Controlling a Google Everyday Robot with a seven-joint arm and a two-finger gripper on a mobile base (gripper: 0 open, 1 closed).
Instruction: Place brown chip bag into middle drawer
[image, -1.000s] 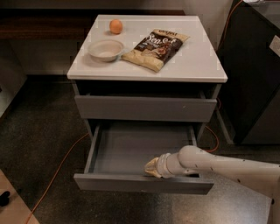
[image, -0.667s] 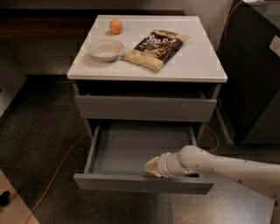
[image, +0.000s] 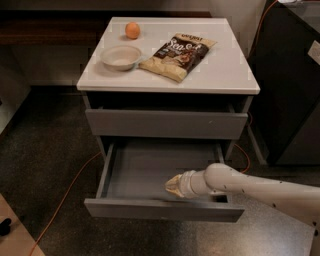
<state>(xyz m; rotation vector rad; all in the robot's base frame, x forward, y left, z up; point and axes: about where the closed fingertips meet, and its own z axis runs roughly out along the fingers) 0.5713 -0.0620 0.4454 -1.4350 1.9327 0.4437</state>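
Brown chip bag (image: 177, 56): flat on the white cabinet top (image: 225, 75); just right of the white bowl (image: 121, 56); orange ball (image: 132, 30) behind the bowl
Middle drawer (image: 150, 170): pulled out; inside grey and bare
Gripper (image: 172, 186): low inside that drawer, near its front wall (right of centre); it is closed
Arm (image: 250, 187): reaches in from the right

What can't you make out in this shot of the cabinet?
Camera view, the only one:
1. Front right corner of the middle drawer: covered by the arm, whose gripper sits inside near the front panel.
2. The arm's far end: cut off by the right edge.
3. Whatever lies below the middle drawer: hidden by its pulled-out body.
4. Small print on the brown chip bag: too small to read.
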